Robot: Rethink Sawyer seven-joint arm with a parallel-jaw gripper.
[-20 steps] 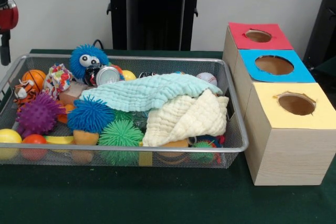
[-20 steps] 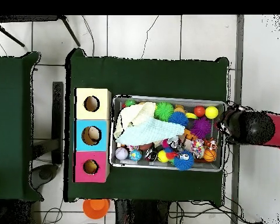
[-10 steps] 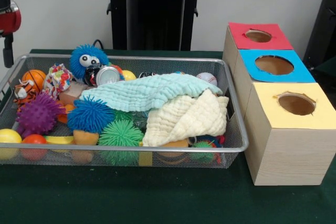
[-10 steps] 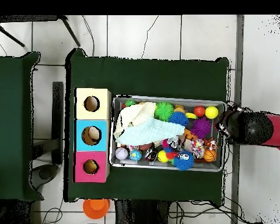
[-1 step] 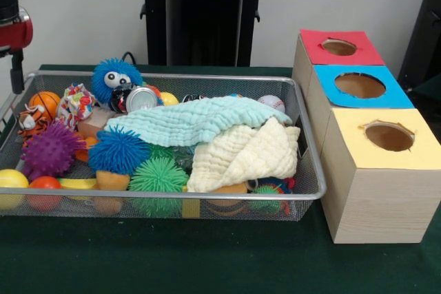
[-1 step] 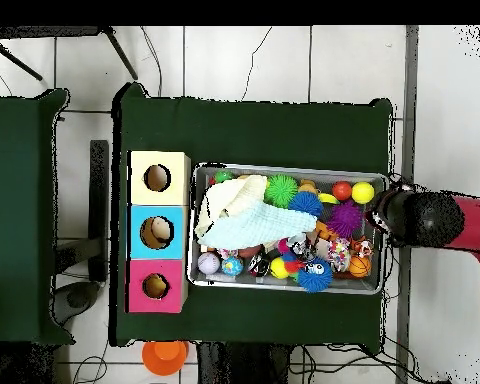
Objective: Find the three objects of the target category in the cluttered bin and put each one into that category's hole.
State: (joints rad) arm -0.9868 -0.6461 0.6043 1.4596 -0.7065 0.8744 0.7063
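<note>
So your gripper (image 5: 15, 77) is parked right at the bin's (image 5: 172, 76) end farthest from the boxes (image 5: 372, 135), and honestly you can't tell whether it's holding, clenched or let go, only a dark stub shows under the red arm. Everything you'd search lies inward from there, along the bin's long axis toward the holes: the toy pile is nearest, the basketball (image 5: 44, 101) and purple spiky ball (image 5: 49, 149) almost underneath, then the two cloths (image 5: 207, 132) covering the box-side half. Compared with a second ago, the arm has crept a touch lower and closer to the rim; the clutter hasn't budged.
</note>
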